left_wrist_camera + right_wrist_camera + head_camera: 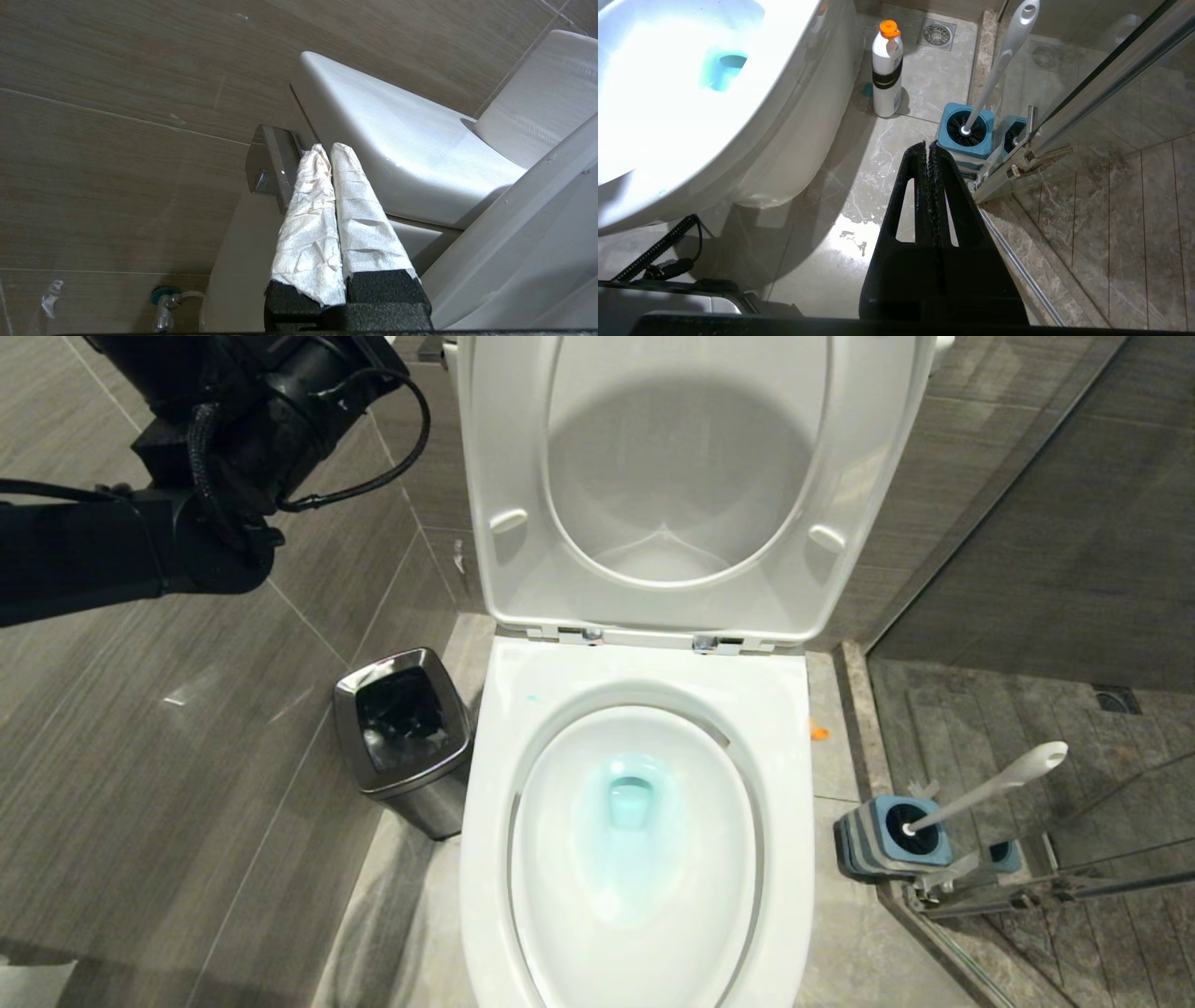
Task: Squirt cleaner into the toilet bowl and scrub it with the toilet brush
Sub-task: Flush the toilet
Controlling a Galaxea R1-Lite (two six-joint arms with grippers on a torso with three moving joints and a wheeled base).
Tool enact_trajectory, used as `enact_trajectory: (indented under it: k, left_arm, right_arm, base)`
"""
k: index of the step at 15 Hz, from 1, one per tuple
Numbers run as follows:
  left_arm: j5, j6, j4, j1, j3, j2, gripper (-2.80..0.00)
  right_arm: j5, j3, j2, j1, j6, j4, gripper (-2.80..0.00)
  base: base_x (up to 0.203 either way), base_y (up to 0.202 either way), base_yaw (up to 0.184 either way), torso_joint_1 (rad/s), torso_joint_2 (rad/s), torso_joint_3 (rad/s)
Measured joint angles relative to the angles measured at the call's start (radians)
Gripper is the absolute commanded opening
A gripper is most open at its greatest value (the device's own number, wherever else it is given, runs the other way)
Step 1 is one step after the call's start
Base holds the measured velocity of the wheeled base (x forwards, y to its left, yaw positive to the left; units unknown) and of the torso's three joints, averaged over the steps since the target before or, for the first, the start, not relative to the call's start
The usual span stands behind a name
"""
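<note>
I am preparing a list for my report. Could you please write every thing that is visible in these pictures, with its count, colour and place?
toilet bowl: one, white, centre, seat and lid raised.
cleaner: one turquoise tint, in the water at the bowl's bottom.
toilet brush: one, white handle, black head, standing in its holder right of the bowl.
brush holder: one, blue and grey, on the floor by the glass shower door.
bin: one, steel, left of the bowl.
bottle: one, white with orange cap, on the floor beside the bowl.
floor drains: two, metal, one behind the bottle and one in the shower.
left gripper: one, fingers wrapped in white paper, shut, raised near the cistern.
right gripper: one, black, shut, above the floor near the holder.
</note>
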Motion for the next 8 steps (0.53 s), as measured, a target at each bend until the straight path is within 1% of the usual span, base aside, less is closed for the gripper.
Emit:
enact_trajectory:
  k: [3,5,8]
  left_arm:
    - [-0.002,0.008,0.0,0.0,0.0,0.005,-2.8]
    - [-0.002,0.029,0.003,0.0,0.0,0.013,-2.8]
    - [-0.002,0.034,0.002,-0.005,0.0,0.028,-2.8]
  right_arm:
    - [0.0,0.0,0.0,0.0,0.0,0.0,-2.8]
    - [0.0,0.0,0.0,0.0,0.0,0.0,-2.8]
    - [0.0,0.0,0.0,0.0,0.0,0.0,-2.8]
  base:
    - [0.0,0.0,0.0,0.0,0.0,0.0]
    - [0.0,0.0,0.0,0.0,0.0,0.0]
    - [0.0,0.0,0.0,0.0,0.0,0.0]
